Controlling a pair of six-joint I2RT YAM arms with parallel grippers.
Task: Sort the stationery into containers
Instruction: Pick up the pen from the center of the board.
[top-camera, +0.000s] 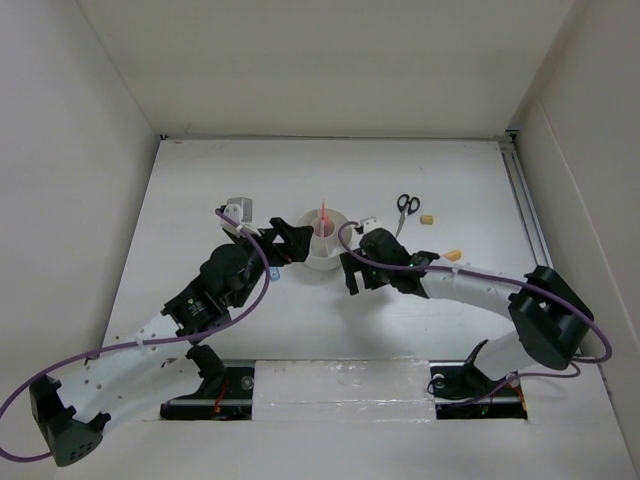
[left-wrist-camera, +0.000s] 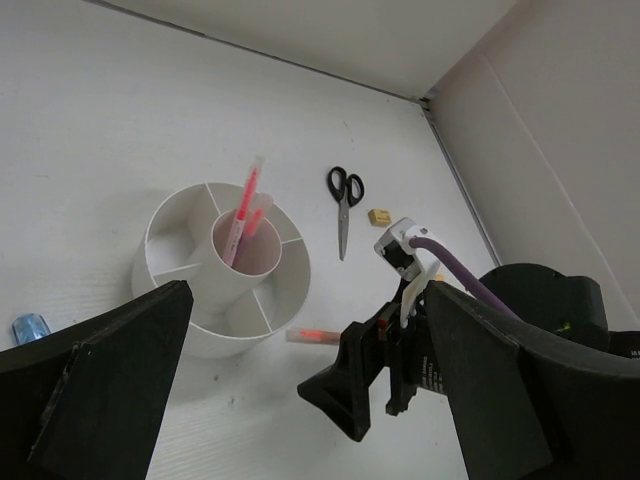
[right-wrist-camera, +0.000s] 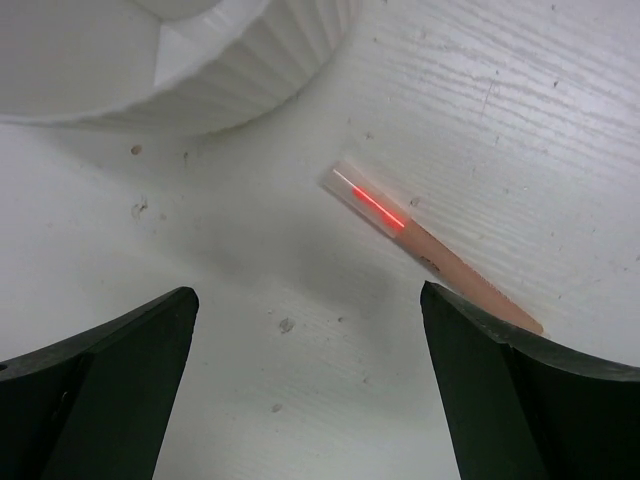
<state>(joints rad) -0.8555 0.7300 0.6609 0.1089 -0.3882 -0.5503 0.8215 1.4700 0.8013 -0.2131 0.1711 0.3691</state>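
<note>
Your right gripper (right-wrist-camera: 310, 385) hangs wide open with nothing in it, low over the loose pen (right-wrist-camera: 420, 245). That pen lies flat on the table (top-camera: 200, 200), just off the organizer (top-camera: 325, 245) at about 5 o'clock. It sits skewed between the fingers, with one end running toward the right one, so I'd judge you are lining up a pinch across its barrel.

Two pens (left-wrist-camera: 243, 215) lean in the centre cup, which looks deep enough to keep long items upright.

Your left gripper (top-camera: 290, 243) is also fully spread and empty at the organizer's 9 o'clock. It seems to be parked there to stay out of the way.

Still out on the table:
- scissors (top-camera: 405, 208) at 2 o'clock
- eraser (top-camera: 431, 217) just right of the scissors
- orange marker (top-camera: 453, 256) at 3 o'clock
- blue marker (top-camera: 274, 272) at 8 o'clock
</note>
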